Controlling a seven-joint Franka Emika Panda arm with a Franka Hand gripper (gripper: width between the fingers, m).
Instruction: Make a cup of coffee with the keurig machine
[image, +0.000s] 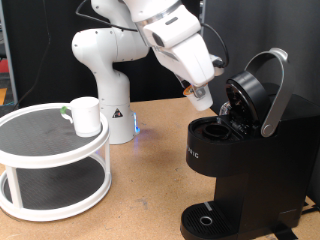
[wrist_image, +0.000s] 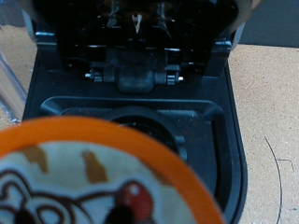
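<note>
- The machine (image: 245, 150) stands at the exterior view's right with its lid (image: 255, 92) swung up and the pod chamber (image: 213, 130) open; so the opening is done.
- The gripper (image: 203, 97) hangs just above that chamber, its tip pale and orange-edged. A pod (wrist_image: 93, 182) seems to be in it, though neither view shows the fingers plainly, so I cannot tell how wide they stand.
- The pod is not yet seated in the chamber, and the lid is not shut.
- The cup (image: 86, 115) sits on the upper tier of the round white stand (image: 60, 150) at the exterior view's left, well apart from the machine; the drip tray (image: 205, 217) is bare of it.
- The wrist view shows the pod's orange rim and printed lid, close against the lens, with the round chamber hole (wrist_image: 140, 121) beyond it.
- Only the exterior view shows cup, stand and tray.
</note>
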